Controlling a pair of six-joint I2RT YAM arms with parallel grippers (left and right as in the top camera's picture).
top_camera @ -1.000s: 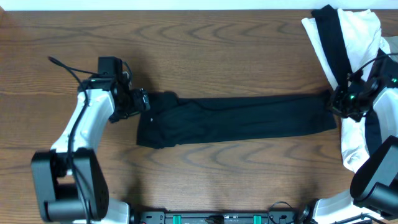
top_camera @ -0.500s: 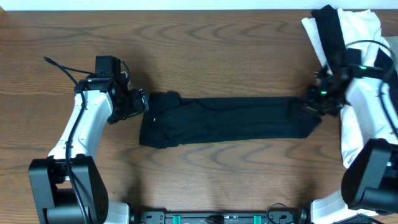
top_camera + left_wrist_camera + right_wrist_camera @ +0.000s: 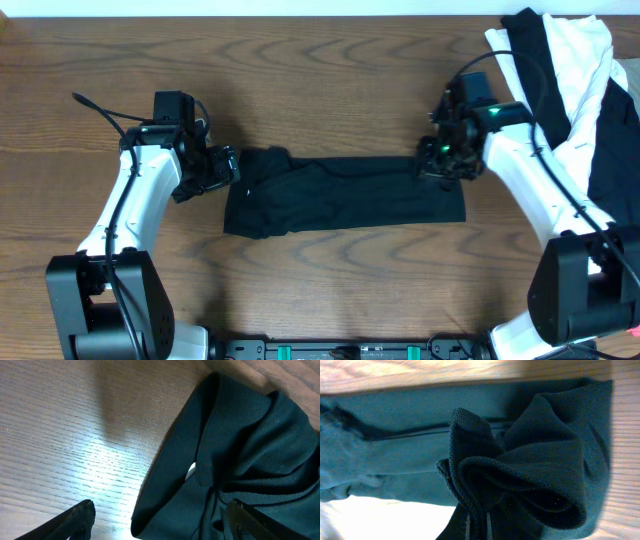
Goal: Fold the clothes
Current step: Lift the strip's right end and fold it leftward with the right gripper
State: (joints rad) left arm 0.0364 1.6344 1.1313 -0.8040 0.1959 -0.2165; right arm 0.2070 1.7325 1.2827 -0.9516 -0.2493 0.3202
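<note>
Left claw [image 3: 228,170] wide, right [image 3: 440,165] seemingly pinched

Cut-off edges and buried fingertips

The heap of black and white cloth garments [image 3: 560,60] runs off the overhead view's top-right corner. In the right wrist view the long black fabric garment [image 3: 520,470] bunches over the right gripper [image 3: 478,527], hiding most of its fingers. Of the left gripper [image 3: 159,522], only the dark fingertips [image 3: 75,517] clear its wrist view's bottom edge.

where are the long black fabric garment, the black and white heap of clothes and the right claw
long black fabric garment [image 3: 340,195], overhead view, its middle
black and white heap of clothes [image 3: 585,45], overhead view, white fold
right claw [image 3: 440,170], overhead view, between its fingertips
</note>
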